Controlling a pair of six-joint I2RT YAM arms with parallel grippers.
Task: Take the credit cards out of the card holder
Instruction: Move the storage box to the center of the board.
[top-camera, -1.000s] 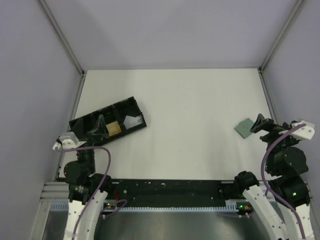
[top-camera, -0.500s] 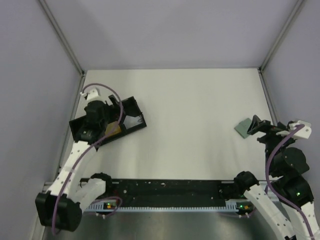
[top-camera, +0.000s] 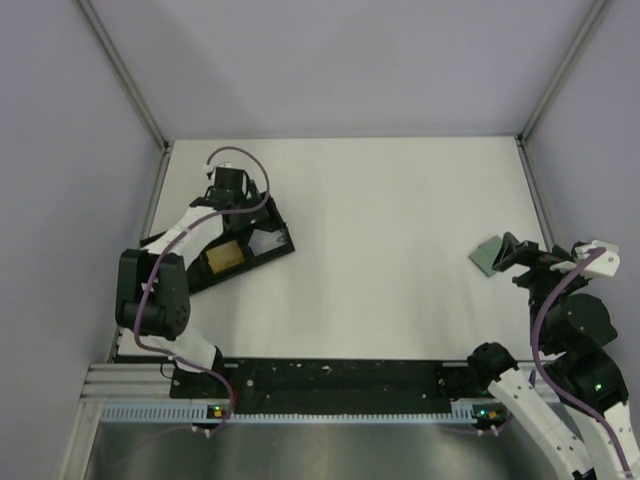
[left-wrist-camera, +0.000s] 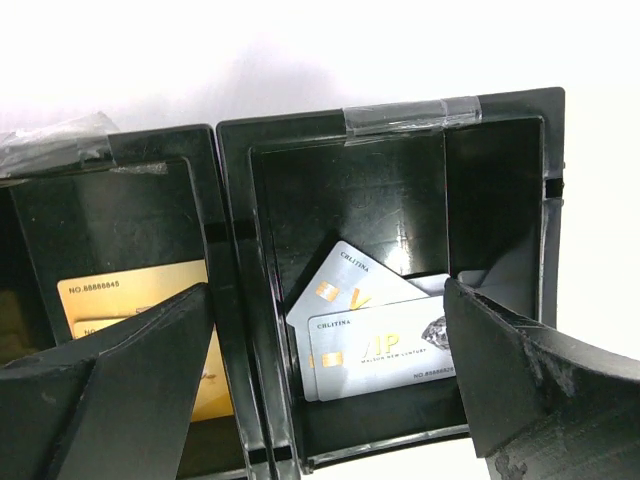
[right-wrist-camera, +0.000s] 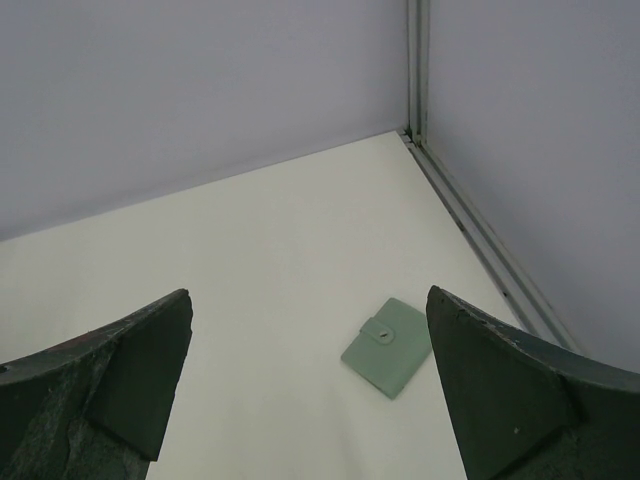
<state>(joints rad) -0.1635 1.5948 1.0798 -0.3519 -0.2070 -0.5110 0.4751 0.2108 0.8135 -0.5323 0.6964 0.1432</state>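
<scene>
Movement is all on the left side. A second ago the left arm sat folded by its base, and it now reaches out over the black tray (left-wrist-camera: 232, 250). The left tool (left-wrist-camera: 327, 290) hangs above the tray's right-end compartment, jaws spread as wide as they go and holding nothing. The right tool (right-wrist-camera: 308, 292) has barely shifted. It hovers near the card holder (right-wrist-camera: 388, 346), equally wide open and empty.

For the task, this looks like an early stage. Three silver-grey cards (left-wrist-camera: 375, 345) lean overlapped in the right-end compartment, and a gold card (left-wrist-camera: 130, 300) lies in the compartment next to it. The pale green holder sits folded shut, tab over its edge, on the right side of the desk (top-camera: 400, 220), well apart from the tray. Whether a card is inside cannot be told.

The desk is plain matte white and bare between tray and holder. Pale lilac walls close it in on the left, right and far sides, with aluminium posts (top-camera: 125, 75) running up at the far corners. A black rail (top-camera: 330, 375) carries the arm bases along the near edge.
</scene>
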